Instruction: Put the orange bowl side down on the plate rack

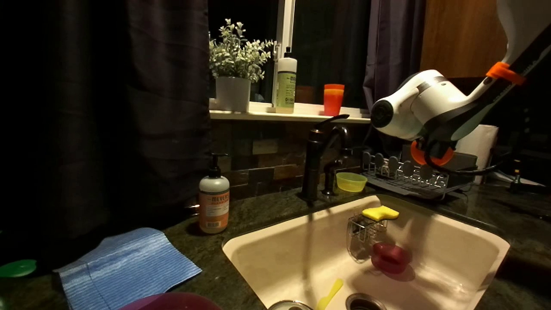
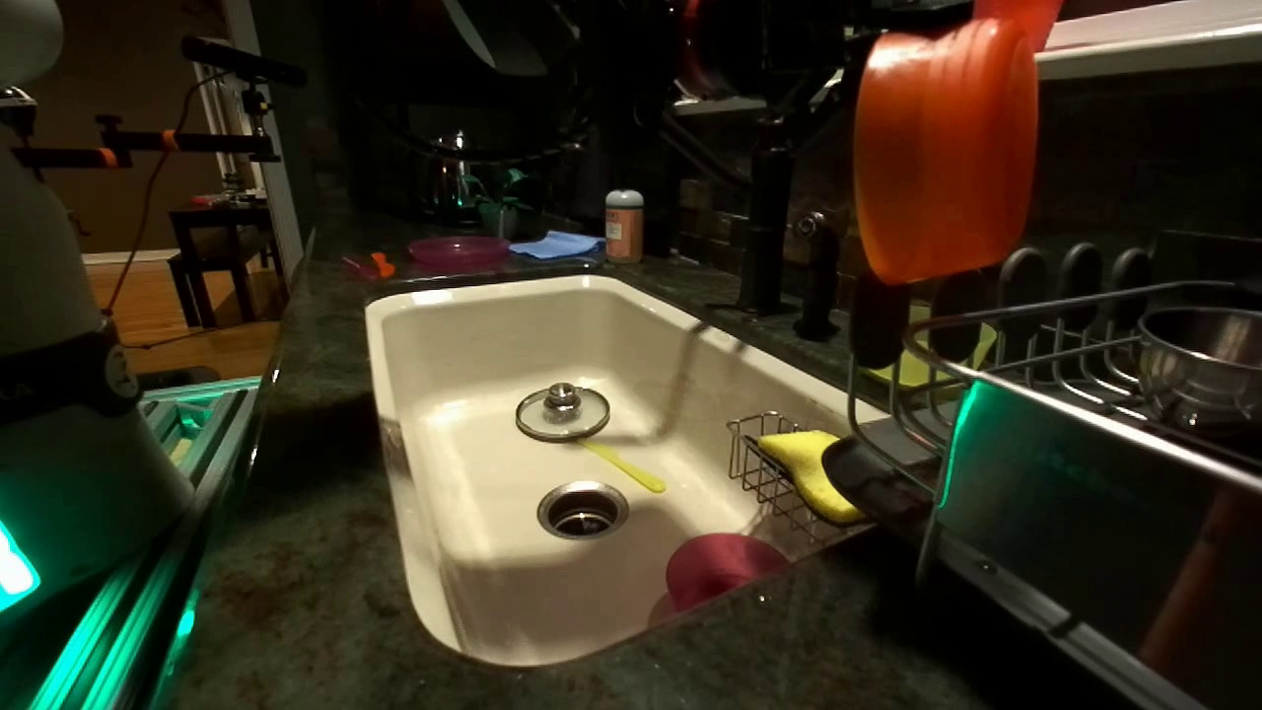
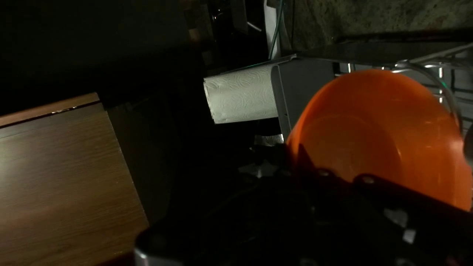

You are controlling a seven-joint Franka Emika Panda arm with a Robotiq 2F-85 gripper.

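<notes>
The orange bowl is held in the air on its side, above the plate rack, in an exterior view. It also shows large and tilted on its side at the upper right of an exterior view, over the near end of the rack. In the wrist view I look into the open bowl, with the rack's wires behind it. My gripper is shut on the bowl's rim; its dark fingers are hard to make out. The gripper partly covers the bowl in an exterior view.
A metal pot sits in the rack. A yellow-green bowl stands between the rack and the black faucet. The sink holds a pink dish. An orange cup stands on the sill. A paper towel roll is by the rack.
</notes>
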